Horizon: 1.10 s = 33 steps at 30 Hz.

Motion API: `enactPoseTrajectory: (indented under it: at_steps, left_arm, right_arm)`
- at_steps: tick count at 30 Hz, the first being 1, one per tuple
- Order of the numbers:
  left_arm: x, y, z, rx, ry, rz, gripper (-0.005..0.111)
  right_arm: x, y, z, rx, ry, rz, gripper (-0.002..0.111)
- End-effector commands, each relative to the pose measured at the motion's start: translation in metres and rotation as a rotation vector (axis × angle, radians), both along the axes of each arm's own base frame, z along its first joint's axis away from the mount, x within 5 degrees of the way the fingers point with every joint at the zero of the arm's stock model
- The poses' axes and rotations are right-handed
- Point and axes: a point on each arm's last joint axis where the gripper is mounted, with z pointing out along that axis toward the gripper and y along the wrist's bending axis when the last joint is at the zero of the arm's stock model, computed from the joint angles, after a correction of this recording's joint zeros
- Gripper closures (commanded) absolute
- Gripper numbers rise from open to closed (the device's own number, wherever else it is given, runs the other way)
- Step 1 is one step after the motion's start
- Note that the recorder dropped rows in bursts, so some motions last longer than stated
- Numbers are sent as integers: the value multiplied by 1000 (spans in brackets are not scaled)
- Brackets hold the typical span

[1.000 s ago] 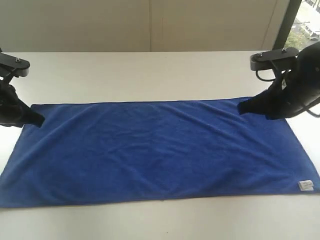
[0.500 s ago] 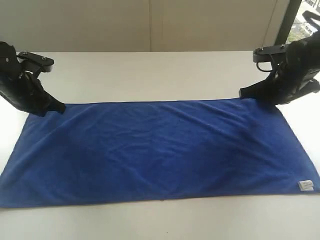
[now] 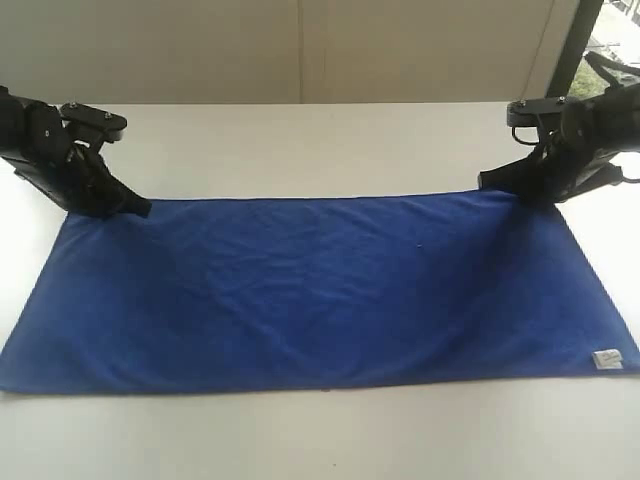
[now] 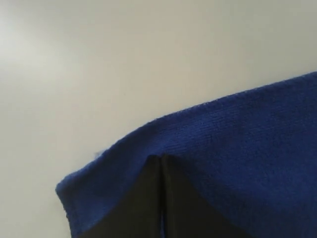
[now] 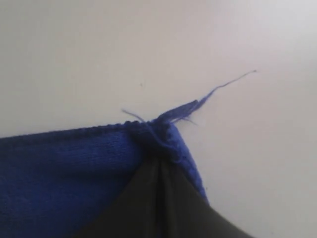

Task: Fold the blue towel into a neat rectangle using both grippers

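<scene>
The blue towel (image 3: 320, 290) lies spread flat and long across the white table, its white label (image 3: 607, 359) at the near right corner. My left gripper (image 3: 140, 208) sits low at the towel's far left corner. My right gripper (image 3: 487, 183) is at the far right corner. In the left wrist view the black fingers (image 4: 161, 157) are pressed together with towel cloth (image 4: 247, 129) bunched round their tips. The right wrist view shows the same: closed fingers (image 5: 157, 157) pinching the puckered corner (image 5: 64, 168), with a loose thread (image 5: 223, 87) trailing onto the table.
The white table (image 3: 300, 140) stretches bare behind the towel up to a beige wall. A window strip (image 3: 610, 40) shows at the far right. A narrow band of table lies in front of the towel's near edge.
Both grippers have moved toward the far side of the table, the left one also inward. The towel has shifted with them, its near edge and label sliding away from the front.
</scene>
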Motion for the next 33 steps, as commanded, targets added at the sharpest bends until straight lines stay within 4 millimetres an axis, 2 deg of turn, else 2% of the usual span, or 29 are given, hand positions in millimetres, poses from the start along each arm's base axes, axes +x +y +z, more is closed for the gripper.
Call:
enactPoseTrajectory:
  at_steps: [1,9,11,13,19,22,24,26,30,33]
  left_arm:
    - [8,1,-12,-6,18,16,107]
    - [15,-1,-10,-18,-8,21,107]
    - [15,-1,-8,-20,-2,26,107]
    - [15,-1,2,-39,15,65,104]
    - [8,1,41,-57,24,115,74]
    - [-1,2,65,-66,17,123,69]
    - [-8,3,81,-76,21,131,71]
    - [-18,5,97,-73,39,136,78]
    - [-43,9,123,-50,130,150,107]
    - [-60,6,137,-67,202,124,107]
  right_arm:
    - [-3,-12,-14,5,32,-29,108]
    - [1,-13,-9,23,-10,-55,108]
    - [2,-13,1,48,-32,-92,108]
    - [2,-13,14,59,-53,-105,108]
    - [-7,-13,65,42,-102,-113,108]
    - [-17,-13,88,13,-80,-97,108]
    - [-25,-13,105,-4,-68,-90,108]
    - [-34,-11,122,6,-72,-104,108]
    - [-59,-3,144,27,-70,-95,108]
    - [-80,5,150,33,-69,-77,108]
